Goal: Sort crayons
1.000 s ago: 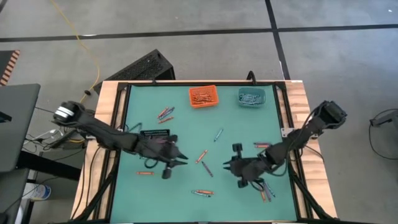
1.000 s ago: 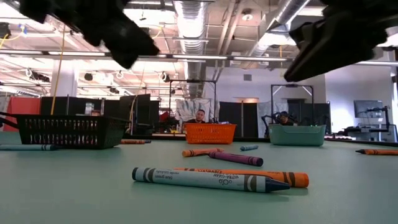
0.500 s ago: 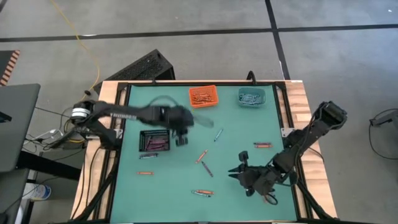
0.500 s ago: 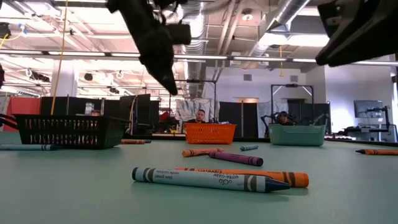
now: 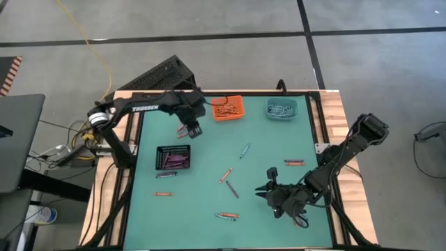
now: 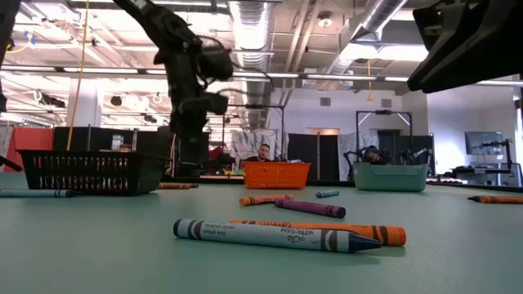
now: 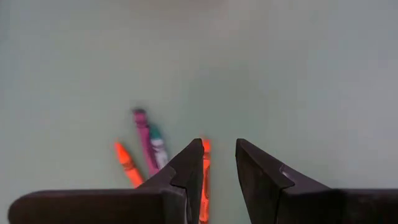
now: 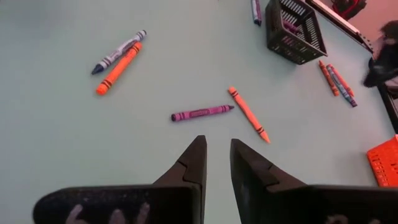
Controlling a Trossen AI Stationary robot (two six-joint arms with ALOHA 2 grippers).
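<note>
Crayons lie scattered on the green table [image 5: 209, 209]. My left gripper [image 5: 191, 128] hangs open and empty over a small cluster at the far left: an orange [image 7: 127, 165], a purple [image 7: 144, 140], a teal [image 7: 158, 146] and another orange crayon [image 7: 206, 180], which lie flat below its fingers. My right gripper [image 5: 267, 192] is open and empty near the front right, pointing toward a purple crayon [image 8: 202, 114] and an orange one [image 8: 247, 114]. A blue and an orange crayon [image 5: 226, 217] lie side by side near the front edge.
An orange bin [image 5: 227, 108] and a teal bin [image 5: 281, 108] stand at the far edge, and a black basket [image 5: 174, 158] holding crayons stands at the left. More crayons lie singly at mid-table [image 5: 244, 150] and at the left [image 5: 164, 194], and two lie side by side at the right.
My left gripper has swung from beside the black basket toward the table's far edge and now hangs over the crayon cluster at the far left. My right gripper has shifted a little toward the near edge. No crayon has visibly moved.
</note>
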